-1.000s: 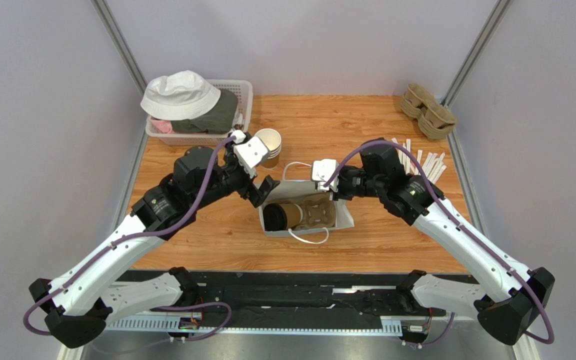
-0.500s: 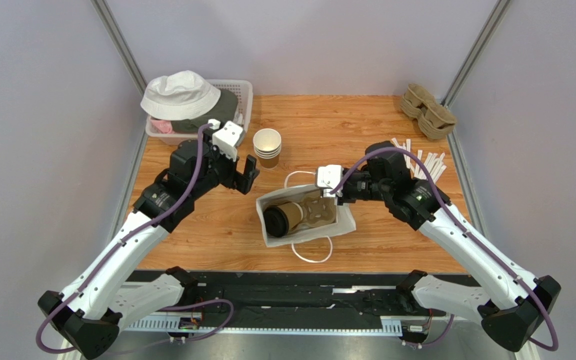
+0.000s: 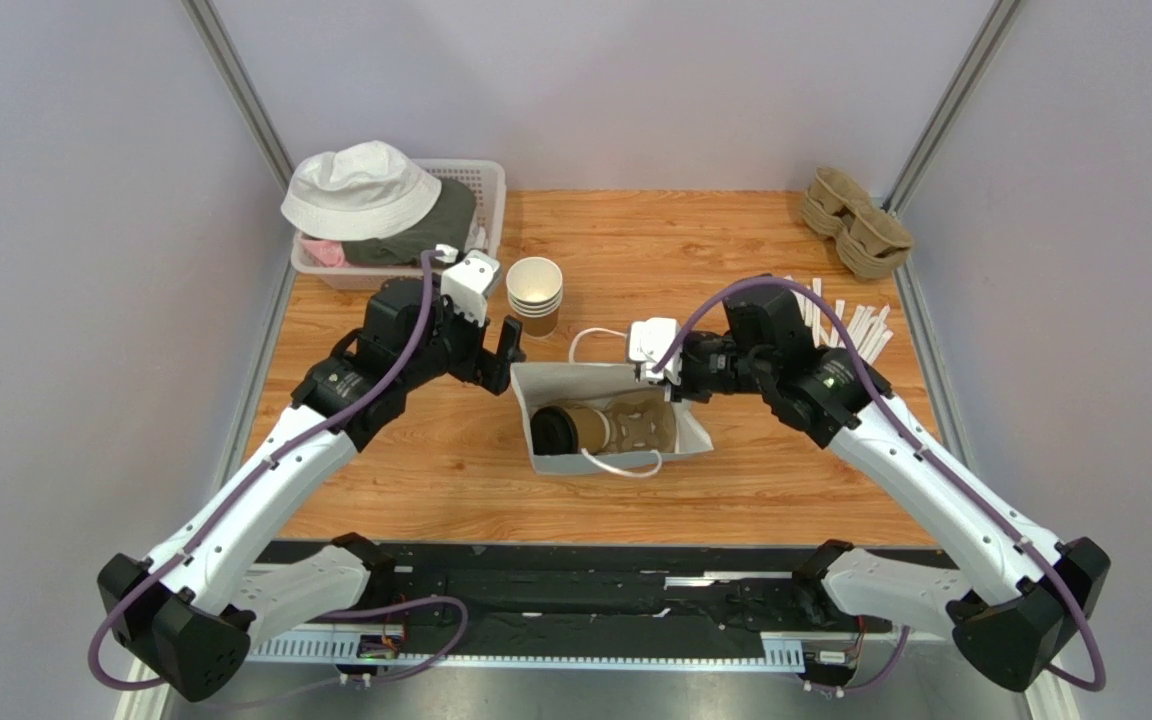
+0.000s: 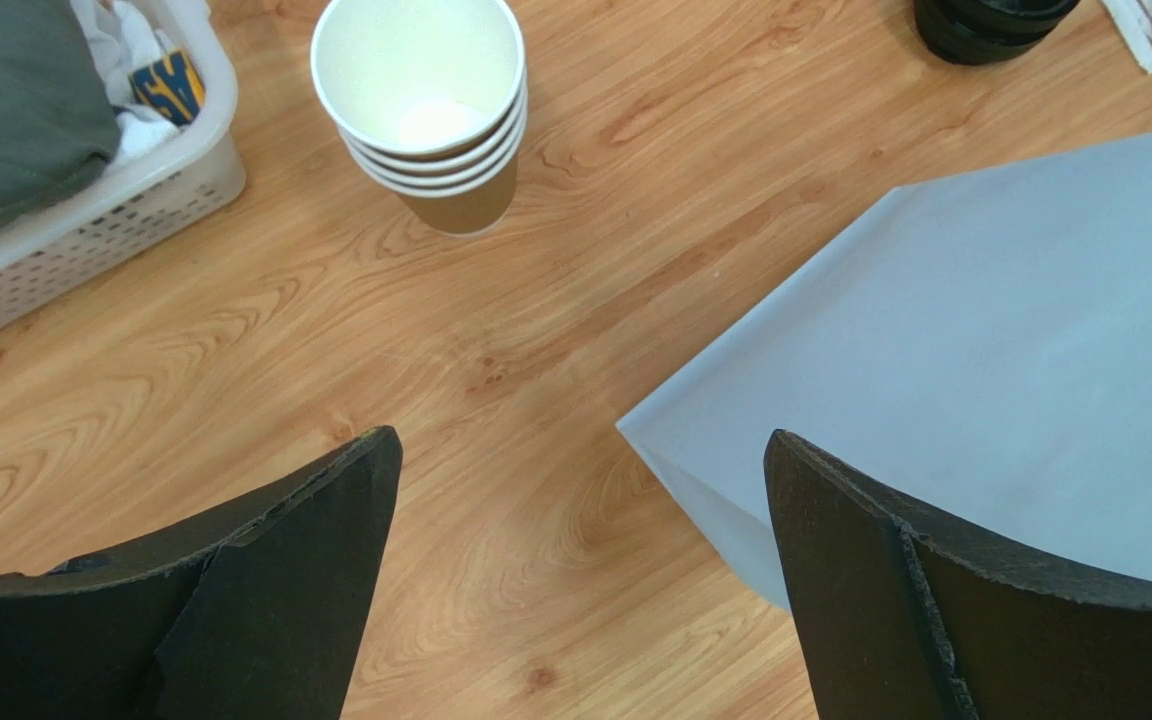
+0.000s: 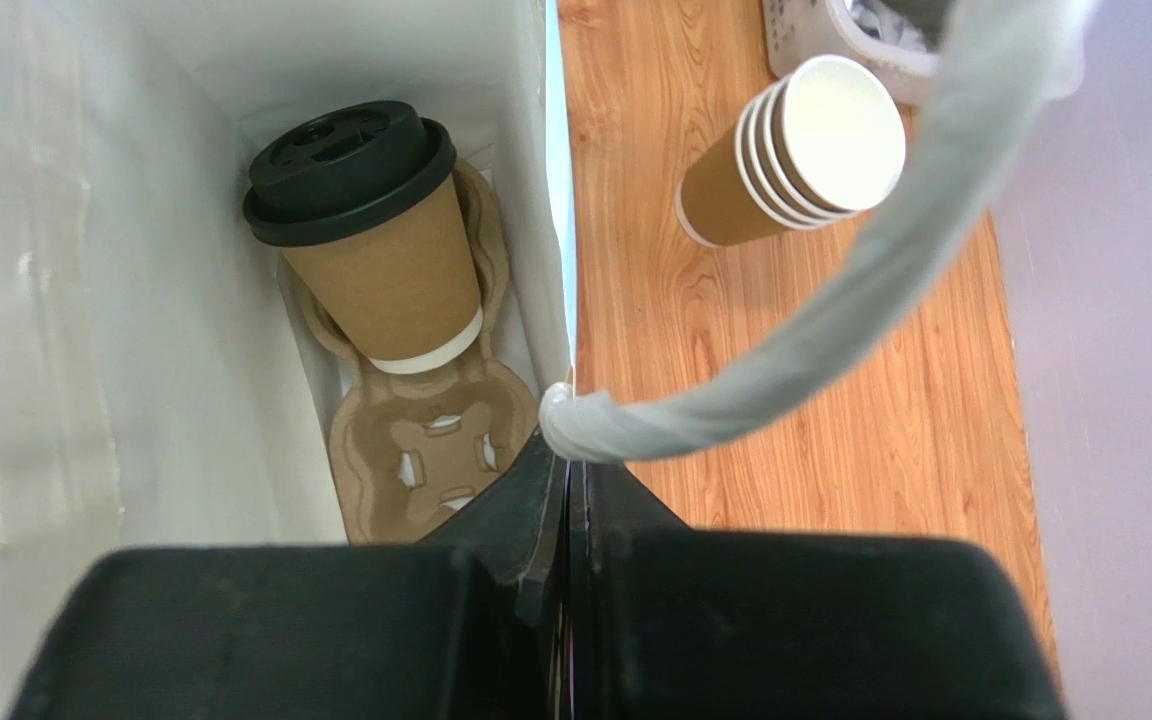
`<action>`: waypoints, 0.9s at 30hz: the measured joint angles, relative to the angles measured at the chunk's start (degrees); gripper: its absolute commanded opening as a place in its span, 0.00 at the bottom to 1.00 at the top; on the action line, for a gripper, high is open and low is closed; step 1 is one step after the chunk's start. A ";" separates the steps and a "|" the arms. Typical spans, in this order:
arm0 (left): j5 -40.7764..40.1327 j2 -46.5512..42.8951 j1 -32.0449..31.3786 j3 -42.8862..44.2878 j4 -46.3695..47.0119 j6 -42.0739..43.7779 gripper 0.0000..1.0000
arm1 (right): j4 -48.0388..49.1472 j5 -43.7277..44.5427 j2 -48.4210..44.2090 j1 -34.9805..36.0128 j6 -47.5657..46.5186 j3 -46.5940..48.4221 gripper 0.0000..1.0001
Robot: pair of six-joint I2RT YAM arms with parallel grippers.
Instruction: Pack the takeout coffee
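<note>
Right claw [image 3: 674, 386] [image 5: 564, 477] is clamped shut on the rim of the white paper bag [image 3: 600, 459] [image 5: 117, 300], right where the twisted white handle [image 5: 778, 353] joins it, near the middle of the top view. Left claw [image 3: 506, 360] [image 4: 575, 450] hangs with its fingers spread wide and nothing between them, just left of the bag's left edge and apart from it.

In the right wrist view the takeout coffee [image 5: 364, 225] [image 3: 558, 431], brown with a black lid, sits inside the bag in one pocket of a cardboard cup carrier [image 5: 432, 450] at the bag's bottom; the pocket beside it is unfilled. From above, the cup is at the bag's left end.

A stack of lidless paper cups [image 3: 536, 291] [image 4: 420, 105] [image 5: 793, 158] stands on the wooden table [image 3: 717, 240] just above the bag. At upper left, a basket [image 3: 486, 180] holds clothes and a white hat [image 3: 361, 188]. Spare carriers [image 3: 856, 221] sit at upper right, with wrapped straws [image 3: 847, 323] below them.
</note>
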 measured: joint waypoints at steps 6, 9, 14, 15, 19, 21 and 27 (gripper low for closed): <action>2.45 2.29 2.45 0.28 -0.74 -0.17 0.99 | 0.42 0.04 4.68 -4.09 2.73 3.04 0.00; 4.09 3.74 4.09 1.53 -1.77 -0.98 0.99 | 0.31 0.13 7.41 -6.14 4.28 4.61 0.10; 5.90 5.25 6.05 2.32 -2.56 -1.70 0.99 | -0.02 0.55 9.84 -7.87 7.23 6.54 0.61; 6.12 5.25 6.19 2.32 -2.80 -1.73 0.99 | -0.37 0.59 10.03 -7.96 7.54 7.06 0.67; 6.45 5.25 6.51 2.34 -3.10 -1.73 0.99 | -1.27 0.90 10.34 -7.96 10.14 9.44 0.73; 6.49 5.25 6.75 2.34 -3.15 -1.70 0.99 | -2.14 1.05 10.36 -8.00 11.61 11.80 0.75; 6.32 5.25 8.22 2.36 -3.26 -1.70 0.99 | -3.91 1.16 9.18 -11.30 17.88 19.71 0.76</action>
